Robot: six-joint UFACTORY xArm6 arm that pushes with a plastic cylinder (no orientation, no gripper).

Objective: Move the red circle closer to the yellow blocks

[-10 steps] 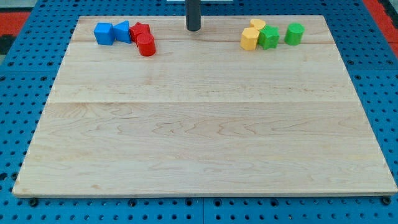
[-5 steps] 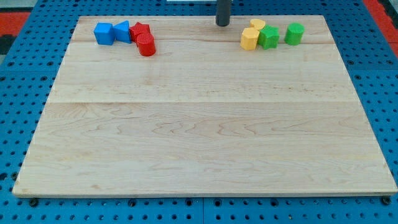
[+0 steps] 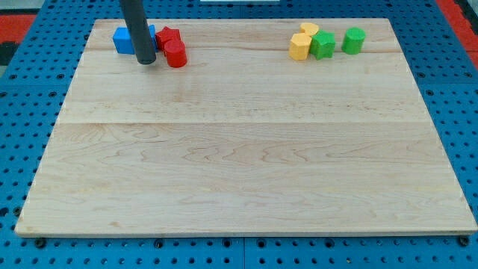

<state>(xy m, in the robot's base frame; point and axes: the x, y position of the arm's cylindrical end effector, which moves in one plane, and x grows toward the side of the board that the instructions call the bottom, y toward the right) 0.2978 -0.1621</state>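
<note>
1. My tip (image 3: 146,62) rests on the wooden board (image 3: 239,164) near its top-left corner; it is a bare rod with no fingers to open or close.
2. Just to the view's right sits the red circle (image 3: 176,54), touching another red block (image 3: 168,37).
3. The rod partly hides the blue blocks (image 3: 122,40).
4. Well apart, near the top-right corner, lie the yellow blocks (image 3: 300,46) and green blocks (image 3: 323,45).

Pale wooden board (image 3: 246,164), smooth with visible grain and slight sheen; blue perforated base (image 3: 463,112) beneath; rod (image 3: 139,30) matt dark.
</note>
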